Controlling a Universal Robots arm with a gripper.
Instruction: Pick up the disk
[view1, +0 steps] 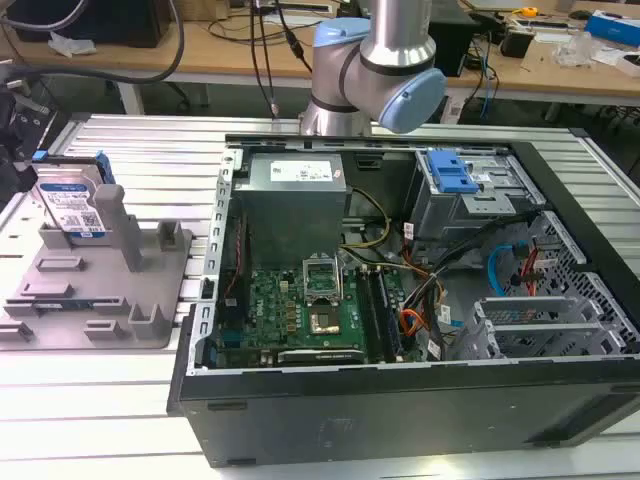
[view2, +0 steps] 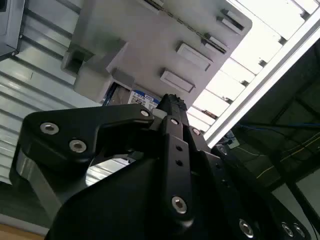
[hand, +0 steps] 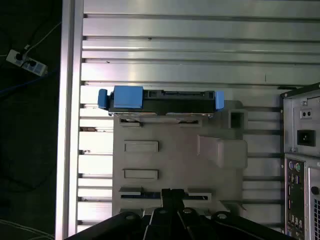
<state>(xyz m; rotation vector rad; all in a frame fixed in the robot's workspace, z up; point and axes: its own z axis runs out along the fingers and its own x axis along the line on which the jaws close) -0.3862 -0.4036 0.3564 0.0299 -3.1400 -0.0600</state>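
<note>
The disk (view1: 72, 205) stands on edge at one end of the grey fixture (view1: 150, 275), on the exterior view's left of the open computer case (view1: 400, 420). In the first wrist view, the gripper (hand: 172, 193) hangs over the fixture's opposite end, claws pressed together, empty.

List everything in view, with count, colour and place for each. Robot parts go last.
disk: one, silver, white-and-blue label, blue rails, standing on edge in the fixture
fixture: one, grey, on the table at the exterior view's left
computer case: one, black, open, exterior view's middle and right
power supply: one, silver, inside the case
motherboard: one, green, inside the case
bracket: one, blue, inside the case
table: one, slatted aluminium, under everything
arm: one, silver and blue, behind the case
gripper: one, black, shut, empty, apart from the disk
</note>
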